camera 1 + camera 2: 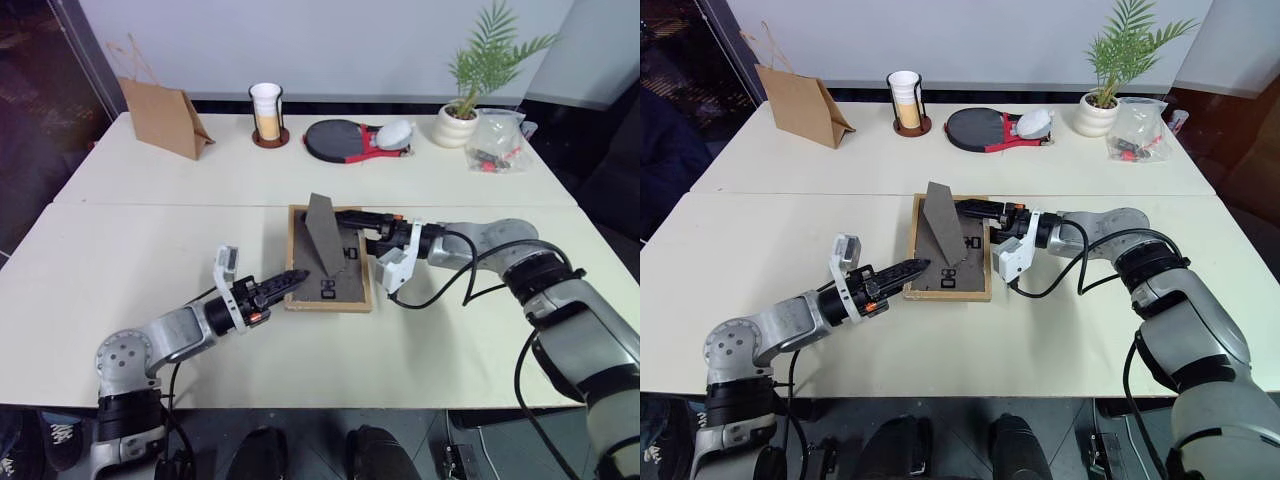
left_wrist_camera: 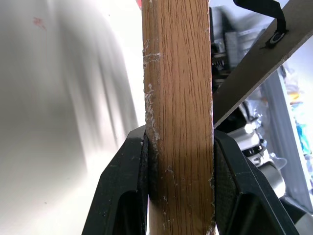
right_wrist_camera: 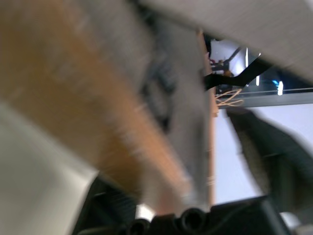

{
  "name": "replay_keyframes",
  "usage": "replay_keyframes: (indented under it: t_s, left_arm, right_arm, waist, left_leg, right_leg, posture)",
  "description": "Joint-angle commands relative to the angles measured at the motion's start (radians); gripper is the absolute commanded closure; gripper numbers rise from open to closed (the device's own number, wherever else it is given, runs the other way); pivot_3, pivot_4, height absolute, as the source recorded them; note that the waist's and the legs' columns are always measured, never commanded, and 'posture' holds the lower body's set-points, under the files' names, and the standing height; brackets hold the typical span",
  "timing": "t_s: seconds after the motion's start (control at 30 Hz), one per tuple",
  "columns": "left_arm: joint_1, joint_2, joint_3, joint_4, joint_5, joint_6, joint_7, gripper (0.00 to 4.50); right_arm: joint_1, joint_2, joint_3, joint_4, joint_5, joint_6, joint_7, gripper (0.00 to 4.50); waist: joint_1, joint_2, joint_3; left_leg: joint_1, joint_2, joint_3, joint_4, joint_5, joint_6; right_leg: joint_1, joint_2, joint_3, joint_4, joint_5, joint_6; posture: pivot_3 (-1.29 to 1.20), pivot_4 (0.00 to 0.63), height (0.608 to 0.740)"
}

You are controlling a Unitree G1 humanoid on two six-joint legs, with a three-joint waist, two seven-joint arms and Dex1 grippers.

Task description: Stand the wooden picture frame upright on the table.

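Two grippers work the wooden picture frame [image 1: 328, 262], which is held above the middle of the table [image 1: 150, 255], back towards the head camera, its stand panel [image 1: 323, 233] swung up. The left gripper [image 1: 291, 279] is clamped on the frame's left rail. The right gripper [image 1: 350, 218] reaches in at the stand's far side; its jaws are open, but whether they are moving cannot be told. The frame looks light and stiff, with a likely fragile front; the rails are the safest hold. Open tabletop lies beneath it; the edges are well apart.
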Motion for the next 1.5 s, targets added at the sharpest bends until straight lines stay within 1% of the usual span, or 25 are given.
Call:
replay_keyframes:
  t_s: [0.03, 0.07, 0.13, 0.2, 0.23, 0.27, 0.3, 0.33, 0.4, 0.43, 0.5, 0.53, 0.57, 0.6, 0.67, 0.7, 0.73, 0.77, 0.87, 0.97, 1.03, 1.1, 1.2, 1.33, 1.5]
  left_arm:
    - [0.012, 0.022, -0.026, -0.049, -0.051, -0.033, 0.003, 3.46]
    - [0.015, 0.028, -0.032, -0.051, -0.057, -0.041, 0.004, 3.46]
    - [0.023, 0.041, -0.046, -0.057, -0.065, -0.056, 0.004, 3.46]
    - [0.035, 0.067, -0.054, -0.066, -0.061, -0.065, -0.006, 3.46]
    - [0.041, 0.081, -0.057, -0.072, -0.058, -0.069, -0.012, 2.43]
    - [0.049, 0.11, -0.053, -0.082, -0.042, -0.066, -0.036, 2.04]
    - [0.056, 0.131, -0.053, -0.089, -0.032, -0.066, -0.054, 1.55]
    - [0.064, 0.171, -0.031, -0.097, -0.016, -0.068, -0.084, 1.11]
    - [0.078, 0.271, 0.007, -0.129, 0.063, -0.081, -0.18, 0.13]
    - [0.081, 0.316, 0.028, -0.141, 0.093, -0.093, -0.232, 0.05]
    - [0.091, 0.432, 0.041, -0.173, 0.229, -0.154, -0.386, 0.05]
    - [0.094, 0.481, 0.041, -0.176, 0.289, -0.183, -0.458, 0.05]
    - [0.098, 0.522, 0.033, -0.179, 0.349, -0.217, -0.523, 0.05]
    - [0.102, 0.544, 0.026, -0.177, 0.387, -0.241, -0.567, 0.05]
    - [0.105, 0.603, -0.032, -0.173, 0.569, -0.373, -0.668, 0.05]
    - [0.1, 0.616, -0.051, -0.165, 0.628, -0.418, -0.704, 0.05]
    - [0.089, 0.622, -0.07, -0.155, 0.682, -0.463, -0.734, 0.05]
    - [0.076, 0.618, -0.081, -0.144, 0.712, -0.49, -0.754, 0.05]
    - [0.04, 0.606, -0.115, -0.117, 0.786, -0.546, -0.81, 0.05]
    - [0.01, 0.587, -0.137, -0.093, 0.837, -0.575, -0.84, 0.05]
    - [-0.005, 0.571, -0.143, -0.079, 0.861, -0.585, -0.854, 0.05]
    - [-0.016, 0.555, -0.147, -0.07, 0.879, -0.587, -0.863, 0.05]
    - [-0.021, 0.538, -0.153, -0.075, 0.896, -0.586, -0.877, 0.05]
    - [-0.017, 0.521, -0.156, -0.085, 0.917, -0.587, -0.889, 0.05]
    - [-0.008, 0.51, -0.171, -0.099, 0.954, -0.597, -0.899, 0.05]
  right_arm:
    - [-0.051, 0.001, -0.002, 0.013, 0.011, -0.005, -0.044, 3.13]
    - [-0.054, 0.0, 0.002, 0.017, 0.013, -0.008, -0.049, 3.41]
    - [-0.059, -0.005, 0.009, 0.021, 0.015, -0.012, -0.057, 3.43]
    - [-0.06, -0.009, 0.004, 0.031, 0.045, -0.036, -0.029, 3.43]
    - [-0.059, -0.013, 0.001, 0.031, 0.058, -0.047, -0.017, 3.43]
    - [-0.058, -0.014, -0.011, 0.038, 0.094, -0.067, 0.015, 3.43]
    - [-0.056, -0.015, -0.019, 0.041, 0.118, -0.079, 0.037, 3.43]
    - [-0.057, -0.014, -0.032, 0.058, 0.174, -0.105, 0.09, 3.43]
    - [-0.059, -0.017, -0.053, 0.078, 0.269, -0.143, 0.178, 3.43]
    - [-0.06, -0.013, -0.064, 0.103, 0.344, -0.16, 0.246, 3.43]
    - [-0.059, 0.007, -0.086, 0.158, 0.533, -0.163, 0.439, 3.43]
    - [-0.041, 0.027, -0.108, 0.166, 0.687, -0.109, 0.606, 3.43]
    - [-0.014, 0.052, -0.142, 0.143, 0.858, -0.011, 0.789, 3.43]
    - [0.007, 0.068, -0.169, 0.118, 0.979, 0.066, 0.923, 3.43]
    - [0.06, 0.099, -0.246, -0.041, 1.304, 0.466, 1.317, 3.43]
    - [0.078, 0.103, -0.271, -0.114, 1.416, 0.643, 1.458, 3.43]
    - [0.087, 0.108, -0.294, -0.17, 1.5, 0.798, 1.56, 3.43]
    - [0.089, 0.108, -0.305, -0.205, 1.541, 0.928, 1.619, 3.43]
    - [0.082, 0.105, -0.306, -0.247, 1.592, 1.211, 1.768, 3.43]
    - [0.057, 0.125, -0.315, -0.214, 1.597, 1.349, 1.858, 3.43]
    - [0.036, 0.149, -0.325, -0.176, 1.59, 1.394, 1.902, 3.43]
    - [0.014, 0.176, -0.33, -0.121, 1.564, 1.399, 1.927, 3.43]
    - [-0.016, 0.223, -0.331, 0.002, 1.507, 1.34, 1.946, 3.43]
    - [-0.06, 0.277, -0.345, 0.176, 1.438, 1.265, 1.943, 3.43]
    - [-0.085, 0.335, -0.369, 0.32, 1.369, 1.193, 1.925, 3.43]
  waist:
    - [-0.002, 0.0, 0.0]
    - [-0.003, 0.0, 0.0]
    - [-0.003, 0.0, 0.0]
    - [-0.002, 0.0, 0.0]
    - [-0.002, 0.0, 0.0]
    - [-0.003, 0.0, 0.0]
    - [-0.004, 0.0, 0.0]
    - [-0.005, 0.0, 0.0]
    - [-0.008, 0.0, 0.0]
    - [-0.01, 0.0, 0.0]
    - [-0.018, 0.0, 0.001]
    - [-0.021, 0.0, 0.001]
    - [-0.025, 0.0, 0.001]
    - [-0.028, 0.0, 0.001]
    - [-0.027, 0.0, 0.001]
    - [-0.027, 0.001, 0.001]
    - [-0.025, 0.001, 0.002]
    - [-0.023, 0.002, 0.002]
    - [-0.021, 0.003, 0.003]
    - [-0.022, 0.003, 0.003]
    - [-0.024, 0.003, 0.003]
    - [-0.027, 0.003, 0.003]
    - [-0.029, 0.003, 0.003]
    - [-0.027, 0.003, 0.003]
    - [-0.028, 0.003, 0.003]
  left_leg:
    - [0.0, 0.0, 0.0, 0.0, 0.0, 0.0]
    - [0.0, 0.0, 0.0, 0.0, 0.0, 0.0]
    - [0.0, 0.0, 0.0, 0.0, 0.0, 0.0]
    - [0.001, 0.0, 0.0, 0.0, 0.0, 0.0]
    - [0.001, 0.0, 0.0, 0.0, 0.0, 0.0]
    - [0.001, 0.0, 0.0, 0.0, 0.0, 0.0]
    - [0.001, 0.0, 0.0, 0.0, 0.0, 0.0]
    - [0.001, 0.0, 0.0, 0.0, 0.0, 0.0]
    - [0.001, 0.001, 0.0, -0.001, 0.0, 0.001]
    - [0.001, 0.001, -0.001, -0.001, -0.001, 0.002]
    - [0.001, 0.001, -0.001, -0.001, -0.002, 0.003]
    - [0.001, 0.001, -0.001, -0.001, -0.002, 0.003]
    - [0.001, 0.001, -0.001, -0.001, -0.002, 0.004]
    - [0.002, 0.001, -0.002, -0.001, -0.002, 0.005]
    - [0.004, 0.001, -0.003, -0.001, -0.003, 0.006]
    - [0.004, 0.001, -0.004, -0.001, -0.004, 0.006]
    - [0.004, 0.001, -0.004, -0.001, -0.004, 0.007]
    - [0.004, 0.001, -0.005, -0.001, -0.004, 0.007]
    - [0.001, 0.001, -0.006, -0.002, -0.004, 0.007]
    - [0.0, 0.0, -0.006, -0.003, -0.004, 0.007]
    - [-0.001, 0.0, -0.006, -0.004, -0.005, 0.007]
    - [-0.001, 0.0, -0.005, -0.004, -0.005, 0.007]
    - [-0.001, 0.0, -0.004, -0.005, -0.005, 0.007]
    - [-0.002, 0.0, -0.003, -0.005, -0.005, 0.007]
    - [-0.002, -0.001, -0.002, -0.005, -0.005, 0.007]
  right_leg:
    - [0.0, 0.0, 0.0, 0.0, 0.0, 0.0]
    - [0.0, 0.0, 0.0, 0.0, 0.0, 0.0]
    - [0.0, 0.0, 0.0, 0.0, 0.0, 0.0]
    - [0.0, 0.001, 0.0, 0.0, 0.0, 0.0]
    - [0.0, 0.001, 0.0, 0.0, 0.0, 0.0]
    - [0.001, 0.001, 0.0, 0.0, 0.0, 0.0]
    - [0.001, 0.001, 0.0, 0.0, 0.0, 0.0]
    - [0.0, 0.001, 0.0, 0.0, 0.0, 0.0]
    - [0.0, 0.001, 0.0, 0.0, 0.0, 0.0]
    - [0.0, 0.001, 0.0, 0.0, 0.0, 0.0]
    - [0.001, 0.002, -0.001, 0.0, 0.0, 0.0]
    - [0.001, 0.002, -0.001, 0.0, 0.0, 0.0]
    - [0.002, 0.001, -0.001, 0.0, 0.0, 0.0]
    - [0.004, 0.002, -0.002, -0.001, 0.0, 0.0]
    - [0.006, 0.0, -0.003, 0.0, 0.0, 0.0]
    - [0.007, -0.001, -0.003, 0.0, 0.0, 0.0]
    - [0.007, -0.002, -0.004, 0.0, 0.0, 0.0]
    - [0.007, -0.003, -0.005, 0.0, 0.0, 0.0]
    - [0.003, -0.005, -0.007, 0.0, 0.0, -0.001]
    - [0.001, -0.007, -0.008, 0.0, 0.0, -0.002]
    - [0.0, -0.008, -0.007, 0.0, -0.001, -0.002]
    - [-0.001, -0.008, -0.007, 0.0, -0.001, -0.002]
    - [-0.003, -0.008, -0.007, 0.0, 0.0, -0.002]
    - [-0.003, -0.008, -0.007, 0.0, 0.0, -0.001]
    - [-0.003, -0.009, -0.007, 0.0, 0.0, -0.001]
  posture:
    - [0.0, 0.15, 0.74]
    - [0.0, 0.15, 0.74]
    - [0.0, 0.15, 0.74]
    - [0.0, 0.15, 0.74]
    - [0.0, 0.15, 0.74]
    - [0.0, 0.15, 0.74]
    - [0.0, 0.15, 0.74]
    - [0.0, 0.15, 0.74]
    - [0.0, 0.15, 0.74]
    - [0.0, 0.15, 0.74]
    - [0.0, 0.15, 0.74]
    - [0.0, 0.15, 0.74]
    - [0.0, 0.15, 0.74]
    - [0.0, 0.15, 0.74]
    - [0.0, 0.15, 0.74]
    - [0.0, 0.15, 0.74]
    - [0.0, 0.15, 0.74]
    - [0.0, 0.15, 0.74]
    - [0.0, 0.15, 0.74]
    - [0.0, 0.15, 0.74]
    - [0.0, 0.15, 0.74]
    - [0.0, 0.15, 0.74]
    - [0.0, 0.15, 0.74]
    - [0.0, 0.15, 0.74]
    - [0.0, 0.15, 0.74]
